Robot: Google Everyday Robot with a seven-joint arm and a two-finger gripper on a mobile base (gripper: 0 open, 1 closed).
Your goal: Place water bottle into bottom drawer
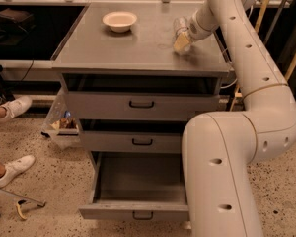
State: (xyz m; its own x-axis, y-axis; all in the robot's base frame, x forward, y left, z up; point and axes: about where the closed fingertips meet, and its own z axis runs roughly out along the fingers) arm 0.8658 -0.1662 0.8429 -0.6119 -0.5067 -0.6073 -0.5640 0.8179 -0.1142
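A: Where is the gripper?
B: The gripper (182, 42) sits low over the cabinet top (133, 46), out toward 2 o'clock on that grey surface. It is at the end of the white arm (246, 83), which sweeps in from the 3 o'clock side of the view.
A: Clenched or released?
B: I cannot tell. Its pale tip is close against the water bottle (179, 24) and hides the contact.
A: So the bottle is up there too?
B: Yes, on the top, just at 12 o'clock of the gripper's tip, clear and partly covered by it. Whether it is grasped or only touched, I cannot say.
A: And the bottom drawer?
B: The bottom drawer (113, 211) is pulled well out at 6 o'clock of the cabinet, grey floor showing, black handle (142, 215) facing the camera. The arm's thick lower link covers its 3 o'clock end.
A: Anything else?
B: A cream bowl (120, 20) at 11 o'clock on the top, well apart from the bottle. The top drawer (108, 105) and middle drawer (108, 141) sit above the open one. White shoes (14, 106) are at 9 o'clock on the speckled floor (49, 181)
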